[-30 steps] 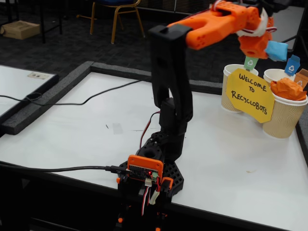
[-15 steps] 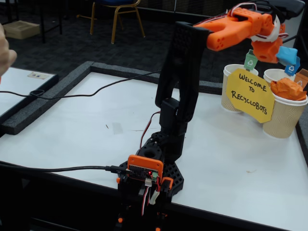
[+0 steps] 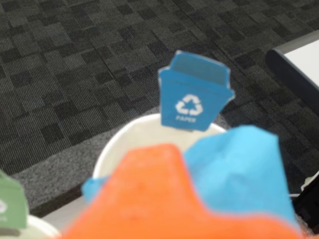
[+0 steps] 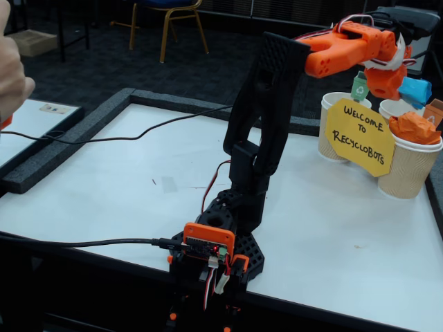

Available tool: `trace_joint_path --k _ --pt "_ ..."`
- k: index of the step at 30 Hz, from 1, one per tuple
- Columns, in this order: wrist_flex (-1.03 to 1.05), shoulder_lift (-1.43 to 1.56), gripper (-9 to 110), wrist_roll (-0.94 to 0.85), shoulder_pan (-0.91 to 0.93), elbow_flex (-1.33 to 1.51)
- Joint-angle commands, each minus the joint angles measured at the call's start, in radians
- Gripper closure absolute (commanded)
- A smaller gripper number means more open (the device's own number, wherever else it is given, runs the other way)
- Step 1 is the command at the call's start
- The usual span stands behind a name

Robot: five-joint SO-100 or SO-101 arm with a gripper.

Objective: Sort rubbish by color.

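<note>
In the fixed view my orange gripper (image 4: 408,88) is shut on a light blue paper wad (image 4: 417,90), just above the back cup (image 4: 392,108) with the blue bin tag. In the wrist view the blue wad (image 3: 241,167) sits against an orange finger (image 3: 149,199), right over that white cup's rim (image 3: 107,152) and the blue recycling tag (image 3: 194,92). An orange wad (image 4: 413,128) lies in the front tan cup (image 4: 407,169). Left of these stands a third cup (image 4: 331,135) with a green tag (image 4: 360,88).
A yellow "Welcome to Recyclobots" sign (image 4: 360,136) leans in front of the cups. The arm's base (image 4: 214,249) is clamped at the near table edge, with cables running left. A person's hand (image 4: 10,72) shows at the left edge. Dark carpet lies beyond the table.
The arm has swung right and lowered, carrying the blue wad a little closer to the cup with the blue tag. A hand has come in at the left edge.
</note>
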Motion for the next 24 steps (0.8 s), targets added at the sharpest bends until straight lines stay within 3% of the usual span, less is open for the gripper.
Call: trace_joint_path --k 1,24 --pt "-0.048 0.051 92 0.006 0.026 -0.173" --pt "-0.089 0.054 80 0.006 0.026 -0.155"
